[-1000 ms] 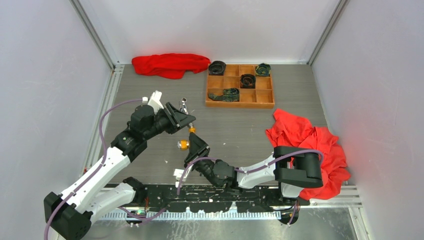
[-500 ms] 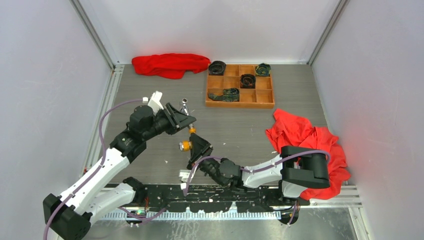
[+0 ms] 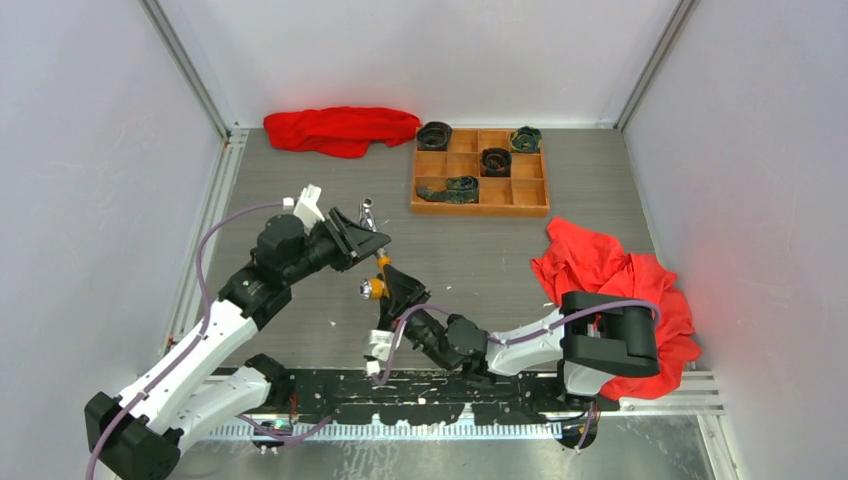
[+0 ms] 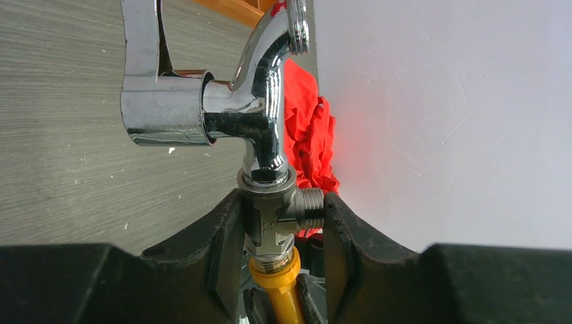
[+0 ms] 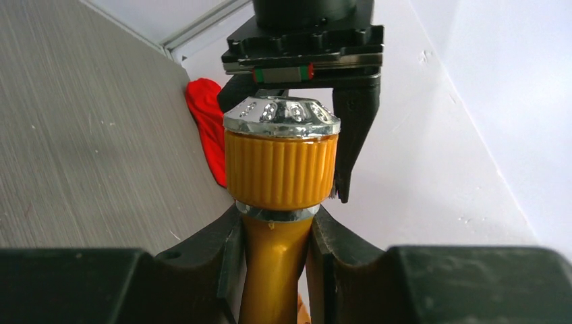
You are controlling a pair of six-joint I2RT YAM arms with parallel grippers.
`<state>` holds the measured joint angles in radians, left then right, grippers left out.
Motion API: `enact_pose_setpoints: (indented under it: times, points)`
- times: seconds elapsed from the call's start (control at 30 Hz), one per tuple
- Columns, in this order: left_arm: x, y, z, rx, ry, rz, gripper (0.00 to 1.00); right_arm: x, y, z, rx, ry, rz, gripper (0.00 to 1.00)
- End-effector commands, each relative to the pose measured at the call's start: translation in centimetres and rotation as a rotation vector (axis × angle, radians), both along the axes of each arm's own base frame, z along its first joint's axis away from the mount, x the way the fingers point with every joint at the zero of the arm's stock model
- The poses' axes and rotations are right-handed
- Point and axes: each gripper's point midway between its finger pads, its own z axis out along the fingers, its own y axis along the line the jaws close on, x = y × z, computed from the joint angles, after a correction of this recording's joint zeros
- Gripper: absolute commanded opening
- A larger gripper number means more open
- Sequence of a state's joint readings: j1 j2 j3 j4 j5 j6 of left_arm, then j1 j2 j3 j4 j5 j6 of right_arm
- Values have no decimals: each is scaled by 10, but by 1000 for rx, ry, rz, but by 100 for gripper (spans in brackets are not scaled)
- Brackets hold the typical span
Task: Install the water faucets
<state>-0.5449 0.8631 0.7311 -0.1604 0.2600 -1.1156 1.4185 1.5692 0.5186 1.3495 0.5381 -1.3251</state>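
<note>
change: since a second ago the right gripper (image 3: 392, 285) has turned; the orange faucet (image 3: 372, 289) head has turned, its silver face now towards the top camera.
left gripper: clamped on the silver faucet (image 4: 260, 115) at its hex body.
right gripper: pinched tight on the orange faucet's neck, just below the ribbed head.
faucets: mid-air over the table (image 3: 480, 250), left of centre, orange end touching the silver faucet's base.
around: tray (image 3: 480, 207) with dark rolls (image 3: 495, 160) at the back; red cloth (image 3: 340, 128) behind, another cloth (image 3: 620, 280) by the right arm.
blocking: nothing hides the joint from above.

A grey table (image 3: 480, 260) holds a wooden tray (image 3: 480, 210), back red cloth (image 3: 340, 130), right red cloth (image 3: 620, 285).
</note>
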Motion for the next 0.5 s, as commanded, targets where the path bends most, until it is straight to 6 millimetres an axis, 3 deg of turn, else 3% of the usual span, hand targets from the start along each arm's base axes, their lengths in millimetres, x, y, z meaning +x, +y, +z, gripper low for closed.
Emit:
enact_pose_setpoints:
  times: [0.0,0.47]
  points:
    - [-24,-15,35,-136,-57,-118,0,20,-28,40,310,64,-58,1]
    - [-15,-16,58,-253,-53,-60,0,36,-46,60,664,224,-29,1]
